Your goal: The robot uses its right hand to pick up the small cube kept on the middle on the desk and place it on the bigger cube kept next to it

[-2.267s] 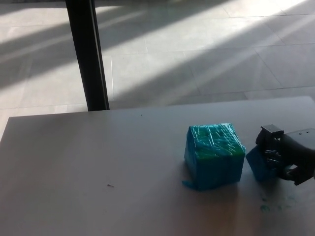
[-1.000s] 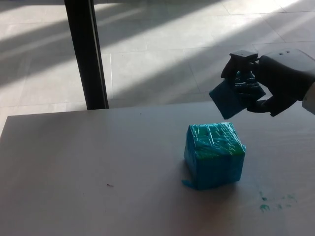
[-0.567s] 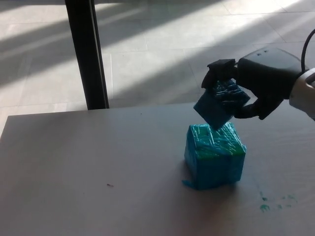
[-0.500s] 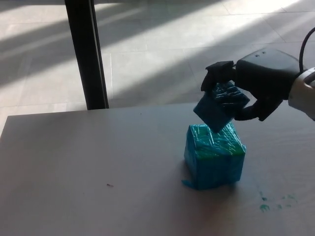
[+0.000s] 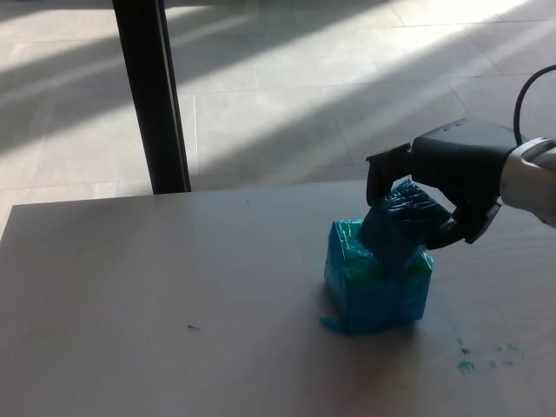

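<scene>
Placing step: your right hand (image 5: 447,178) is clamped on the small cube (image 5: 398,224); cube sits tilted, lower edge touching top of the bigger cube (image 5: 375,276) on the surface (image 5: 174,304); next, prob. level it, then release; L hand not visible

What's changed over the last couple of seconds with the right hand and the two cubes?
The right hand lifted the small cube off the desk to the right of the big cube, carried it up and leftward, then lowered it onto the big cube's top. It is tilted there, with the hand shut on it. The big cube, the dark post and the green smudges stayed put.
</scene>
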